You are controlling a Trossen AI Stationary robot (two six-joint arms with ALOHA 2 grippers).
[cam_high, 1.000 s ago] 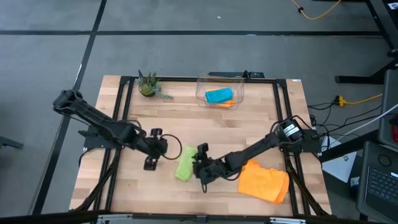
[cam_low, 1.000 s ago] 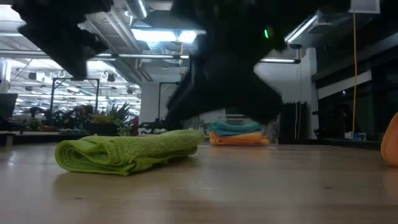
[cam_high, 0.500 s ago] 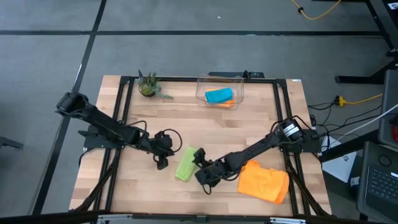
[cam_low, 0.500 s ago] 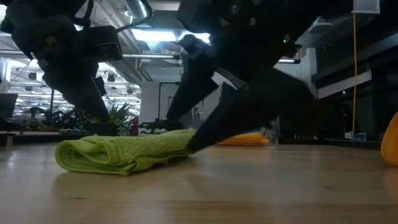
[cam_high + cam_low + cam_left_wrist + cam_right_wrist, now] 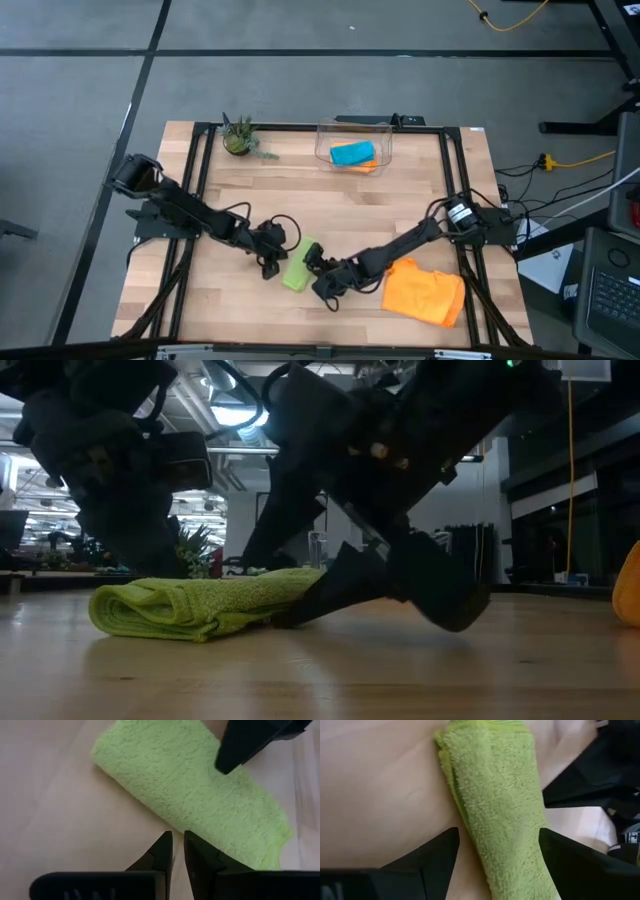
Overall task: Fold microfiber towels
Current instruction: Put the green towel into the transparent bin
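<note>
**Two arms meet at a folded green towel**

A folded lime green towel [image 5: 298,266] lies on the wooden surface [image 5: 330,200] near its front edge, with both robot arms lowered to it from either side. The right gripper [image 5: 318,272] reaches in from the right, its fingers [image 5: 432,857] spread wide and straddling the towel's width, one on each side of the cloth, low at the surface. The left gripper [image 5: 271,256] sits just beside the towel's opposite edge, its fingers [image 5: 162,851] drawn narrow with only a slim gap between them and nothing held. In the low view the green towel [image 5: 200,603] rests flat as a thick roll-like fold, the dark arms looming over it. A crumpled orange towel [image 5: 424,290] lies unfolded at the front right of the surface, under the right arm. At the back, a clear plastic bin [image 5: 355,143] holds a folded teal blue towel [image 5: 352,152] stacked on another orange towel [image 5: 362,167]. A small potted plant [image 5: 238,138] stands at the rear left.
</note>
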